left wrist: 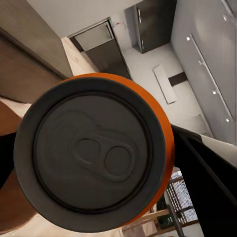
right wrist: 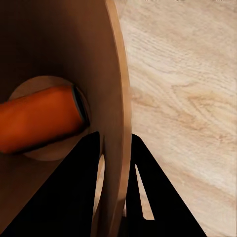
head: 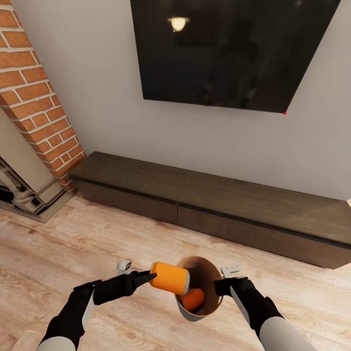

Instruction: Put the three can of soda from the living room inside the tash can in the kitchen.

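Note:
My right gripper (head: pixel 220 287) is shut on the rim of the trash can (head: pixel 210 273), holding the bin up above the wood floor. One orange soda can (head: pixel 194 298) lies on its side at the bin's copper bottom, seen too as an orange can (right wrist: pixel 39 123) past the pinched wall (right wrist: pixel 116 123). My left gripper (head: pixel 152 279) is shut on a second orange can (head: pixel 169 278), held sideways at the bin's mouth; its dark lid (left wrist: pixel 91 150) faces the left wrist camera. The blue can is out of view.
A long low dark wood cabinet (head: pixel 219 204) runs along the wall ahead, under a wall TV (head: pixel 229 48). A brick fireplace (head: pixel 34 97) stands at the left. Light wood plank floor (head: pixel 73 243) lies between me and the cabinet.

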### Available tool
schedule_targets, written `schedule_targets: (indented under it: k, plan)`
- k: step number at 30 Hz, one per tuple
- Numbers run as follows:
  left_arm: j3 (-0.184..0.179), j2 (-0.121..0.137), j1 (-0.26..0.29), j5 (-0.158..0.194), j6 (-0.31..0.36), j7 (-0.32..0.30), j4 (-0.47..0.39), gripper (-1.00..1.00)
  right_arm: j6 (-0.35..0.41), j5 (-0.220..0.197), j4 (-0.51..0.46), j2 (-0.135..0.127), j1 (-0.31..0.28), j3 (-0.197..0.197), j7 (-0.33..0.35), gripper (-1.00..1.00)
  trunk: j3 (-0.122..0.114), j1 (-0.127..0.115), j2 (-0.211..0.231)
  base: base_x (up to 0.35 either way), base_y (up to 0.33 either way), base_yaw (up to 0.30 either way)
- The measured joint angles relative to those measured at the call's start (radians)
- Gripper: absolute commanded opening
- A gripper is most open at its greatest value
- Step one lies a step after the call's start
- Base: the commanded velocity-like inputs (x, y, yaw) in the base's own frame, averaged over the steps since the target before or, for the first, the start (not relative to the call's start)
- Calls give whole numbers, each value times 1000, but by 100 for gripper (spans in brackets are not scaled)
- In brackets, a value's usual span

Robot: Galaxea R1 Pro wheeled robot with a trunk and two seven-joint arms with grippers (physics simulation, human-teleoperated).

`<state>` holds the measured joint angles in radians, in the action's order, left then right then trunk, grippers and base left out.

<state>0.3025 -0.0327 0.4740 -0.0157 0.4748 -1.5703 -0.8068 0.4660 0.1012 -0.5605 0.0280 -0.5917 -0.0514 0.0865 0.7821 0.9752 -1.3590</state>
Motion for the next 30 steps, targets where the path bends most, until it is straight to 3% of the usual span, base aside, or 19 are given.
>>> schedule_targets:
  k: [10,13,17,19,22,25,27,30]
  plan:
    - [0,-15,0,-3,-3,0,3,-100,0,-3,-2,23,0,0,-33,-100,0,0,0,0,0,0]
    - [0,-23,0,-4,-4,26,3,-100,0,-5,-2,31,0,0,-39,-100,0,0,0,0,0,0]
    - [-8,-31,0,-4,-6,88,2,-100,1,-5,-4,36,0,1,-43,-100,0,0,0,0,0,0]
    - [-54,-32,0,-4,-7,138,0,-100,2,-7,-5,40,0,1,-57,-100,0,0,0,0,0,0]
    - [-92,-33,0,-4,-8,192,-2,-100,2,-3,-6,45,0,1,-102,-100,0,0,0,0,0,0]
    - [-107,-33,0,-3,-8,227,-3,-100,2,-2,-7,49,0,-2,-126,-100,0,0,0,0,0,0]
    - [-119,-33,0,-3,-9,290,-3,-100,3,-2,-7,52,0,-38,-137,-100,0,0,0,0,0,0]
    - [-138,-33,0,-3,-8,335,-5,-100,4,-7,-6,53,0,-71,-145,-100,0,0,0,0,0,0]
